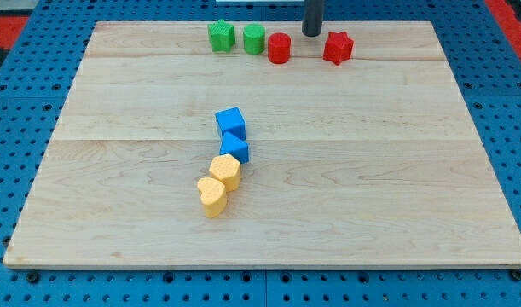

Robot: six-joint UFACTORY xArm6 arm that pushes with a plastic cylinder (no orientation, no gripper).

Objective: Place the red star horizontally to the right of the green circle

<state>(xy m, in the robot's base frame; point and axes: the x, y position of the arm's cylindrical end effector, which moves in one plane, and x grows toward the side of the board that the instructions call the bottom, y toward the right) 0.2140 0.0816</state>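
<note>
My tip (pixel 312 33), a bare dark rod holding nothing, sits at 10 o'clock of the red plastic star block (pixel 338 47), just apart. Star lies at 3 o'clock of the green plastic cylinder (pixel 254 38), red plastic cylinder (pixel 280 48) between. Step: final alignment; next, likely a nudge toward 4 o'clock.

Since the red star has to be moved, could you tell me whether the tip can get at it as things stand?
Probably yes. My tip stands just to the view's left of the red star, with bare board between them; the red cylinder lies on the tip's other side.
</note>
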